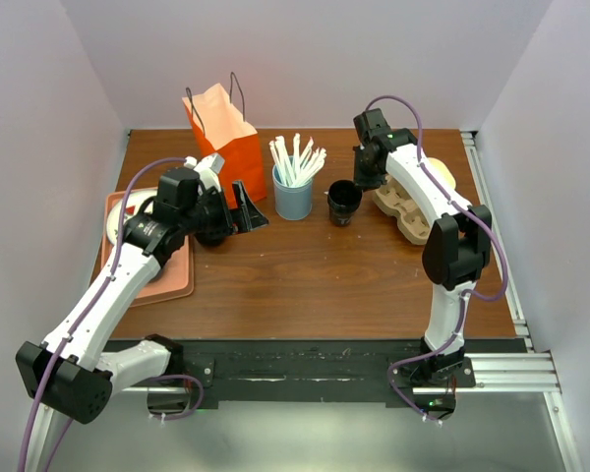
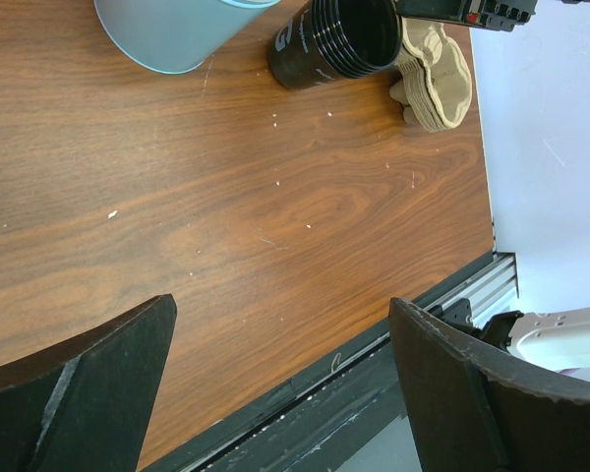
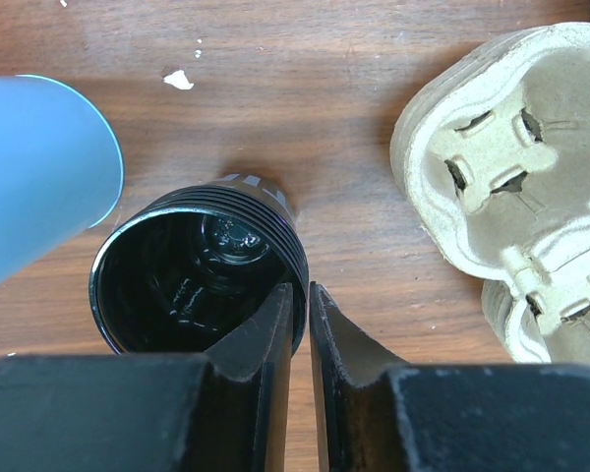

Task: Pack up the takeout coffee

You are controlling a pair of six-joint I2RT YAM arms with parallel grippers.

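The takeout coffee does not show in any view. An open black cup (image 1: pixel 344 202) stands mid-table, right of the blue straw holder (image 1: pixel 293 197). My right gripper (image 1: pixel 358 185) comes down on its right rim. In the right wrist view the gripper (image 3: pixel 301 295) is shut on that rim, one finger inside the black cup (image 3: pixel 197 280) and one outside. My left gripper (image 1: pixel 248 218) hovers left of the straw holder, in front of the orange bag (image 1: pixel 226 133). It (image 2: pixel 280 393) is wide open with only bare table between its fingers.
A moulded pulp cup carrier (image 1: pixel 408 211) lies right of the black cup, shown also in the right wrist view (image 3: pixel 511 187). A pink tray (image 1: pixel 162 280) with a white plate (image 1: pixel 113 221) sits at the left edge. White walls close in the table.
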